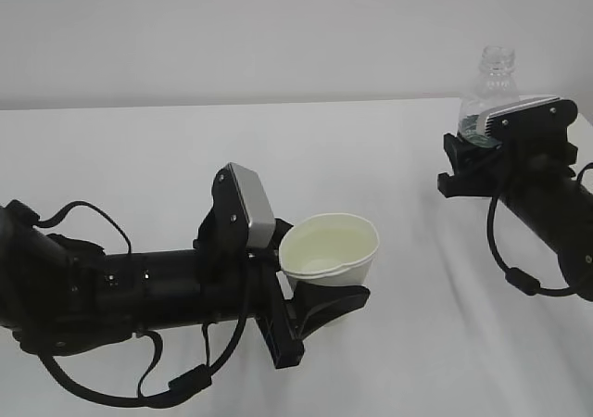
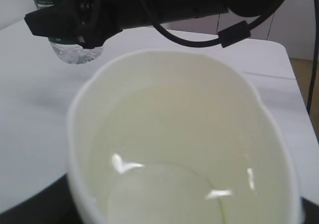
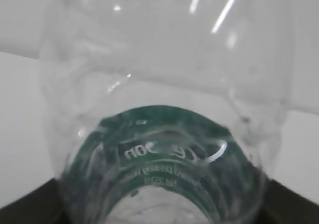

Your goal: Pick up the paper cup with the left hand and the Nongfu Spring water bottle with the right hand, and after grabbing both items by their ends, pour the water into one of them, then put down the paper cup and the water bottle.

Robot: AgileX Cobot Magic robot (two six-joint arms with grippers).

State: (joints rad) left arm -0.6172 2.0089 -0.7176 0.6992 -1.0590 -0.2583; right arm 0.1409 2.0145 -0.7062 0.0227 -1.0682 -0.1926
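Water (image 2: pixel 164 194) already in the paper cup (image 1: pixel 330 247), clamped in the left pincer (image 1: pixel 320 296); right of the cup, Nongfu Spring water bottle (image 1: pixel 491 88) upright (seemingly emptied) in the right pincer (image 1: pixel 496 130); setting-down on the desk (image 1: pixel 139 157) still pending.

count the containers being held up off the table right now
2: the paper cup in the left gripper near the middle, and the water bottle upright in the right gripper at far right.
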